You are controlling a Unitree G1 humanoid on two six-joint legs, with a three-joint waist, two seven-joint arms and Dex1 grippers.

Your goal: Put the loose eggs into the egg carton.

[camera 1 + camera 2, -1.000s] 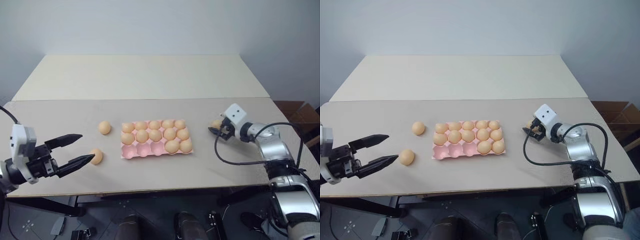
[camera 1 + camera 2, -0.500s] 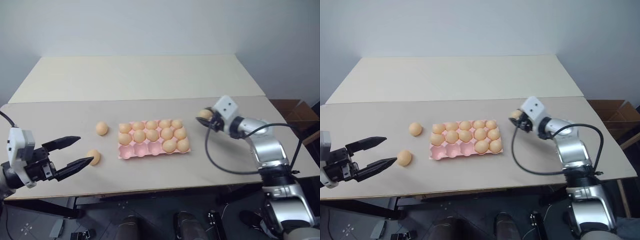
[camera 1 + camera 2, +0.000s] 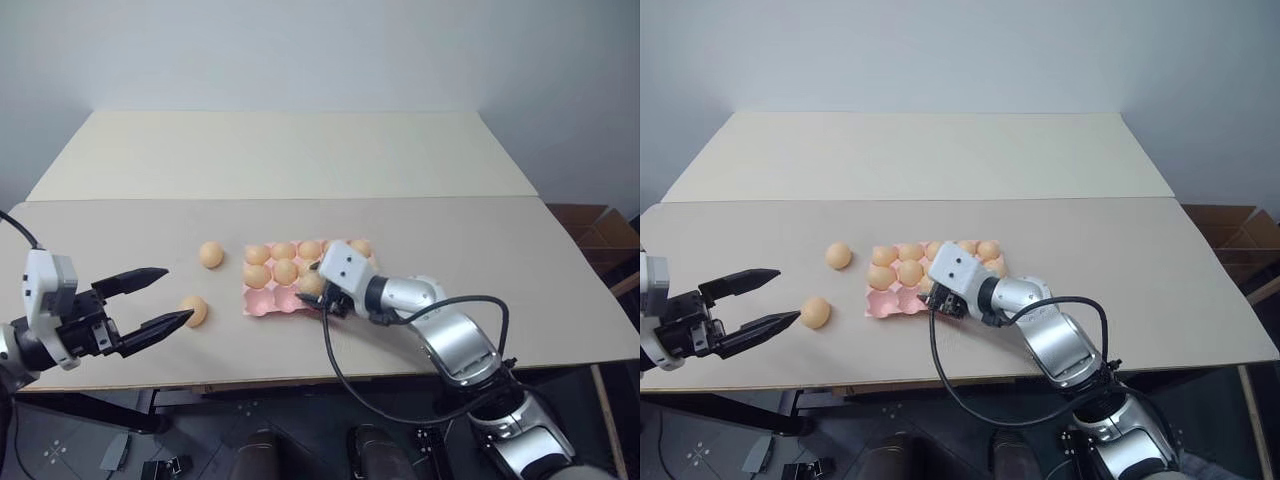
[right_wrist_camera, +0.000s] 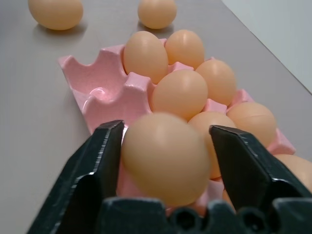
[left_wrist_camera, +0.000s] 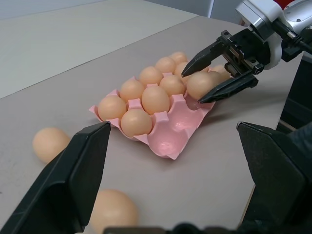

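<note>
Right end effector [image 5: 192,87]: closed onto one carried egg [image 4: 163,156], a black finger pressed to each side. The egg is off the table [image 3: 450,220] and hangs over the near row of the egg carton [image 5: 170,146]. It is not yet seated in a cup.

Left end effector [image 3: 178,293]: spread fully wide, holding nothing.

Where things lie:
- The carton sits directly below and ahead of your right fingertips. Its open cups run from under the carried egg out toward your left end effector.
- Two loose eggs rest on the table. One [image 3: 194,310] lies just past the tip of your left end effector's nearer finger. The other [image 3: 209,254] lies further ahead of that end effector, close to the carton's far corner on that side.

Progress, as I judge it: well along.
- The two farther rows look filled wherever they can be seen.
- The near row has bare pink cups.

Count:
- Cartons: one.
- Eggs in the end effector: one.
- Eggs loose on the table: two.
- Bare cups in plain sight: two, beside the carried egg.
- Eggs seated: at least nine. Your right wrist covers that end of the carton, so I cannot finish this tally.

Left to do, by my reading: set this egg down, then bring in the two from the table.
</note>
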